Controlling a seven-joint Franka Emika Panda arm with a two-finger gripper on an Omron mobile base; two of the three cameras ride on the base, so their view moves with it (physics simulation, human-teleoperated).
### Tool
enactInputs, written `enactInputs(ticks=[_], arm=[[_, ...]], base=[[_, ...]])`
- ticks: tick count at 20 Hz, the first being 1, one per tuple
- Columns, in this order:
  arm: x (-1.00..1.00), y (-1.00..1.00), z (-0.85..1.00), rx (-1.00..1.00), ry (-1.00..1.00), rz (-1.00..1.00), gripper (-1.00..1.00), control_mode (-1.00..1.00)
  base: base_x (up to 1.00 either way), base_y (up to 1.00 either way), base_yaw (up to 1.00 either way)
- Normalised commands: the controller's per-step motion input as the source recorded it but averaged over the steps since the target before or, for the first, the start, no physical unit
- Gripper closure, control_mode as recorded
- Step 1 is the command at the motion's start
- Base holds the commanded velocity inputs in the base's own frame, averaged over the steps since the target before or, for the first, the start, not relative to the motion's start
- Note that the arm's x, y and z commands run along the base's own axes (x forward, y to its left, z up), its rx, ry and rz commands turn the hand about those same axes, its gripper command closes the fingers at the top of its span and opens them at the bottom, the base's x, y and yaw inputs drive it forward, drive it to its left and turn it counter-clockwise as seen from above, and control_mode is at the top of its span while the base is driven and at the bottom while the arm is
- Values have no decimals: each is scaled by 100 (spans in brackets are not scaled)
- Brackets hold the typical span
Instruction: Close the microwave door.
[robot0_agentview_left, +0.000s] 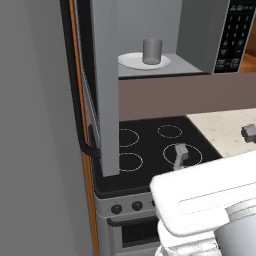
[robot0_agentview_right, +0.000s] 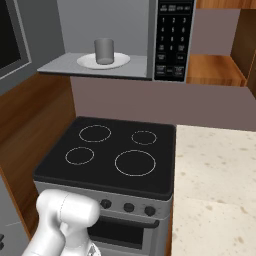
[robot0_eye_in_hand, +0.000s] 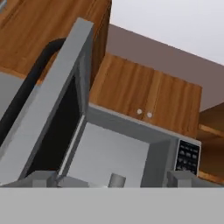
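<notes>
One microwave (robot0_agentview_right: 150, 40), door (robot0_agentview_left: 102, 75) open; one cup (robot0_agentview_right: 104, 51) on one plate (robot0_agentview_right: 87, 61); keypad writing unreadable; jaws' state indeterminable.

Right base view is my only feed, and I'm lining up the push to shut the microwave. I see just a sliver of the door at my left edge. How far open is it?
Observer: Wide open. In the left base view the microwave door stands edge-on, jutting out from the microwave over the left side of the stove.
Operator: And the gripper, where is it aimed?
Observer: In the hand view the gripper is open and looks up at the door's inner side with its dark window. No contact with the door shows.
</notes>
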Motion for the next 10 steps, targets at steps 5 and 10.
enactInputs(ticks=[5,10], arm=[[100,69,-62,-20,0,-40,-100,-100],[22,99,-1,-25,-23,-27,-100,-100]], base=[[0,0,0],[0,0,0]])
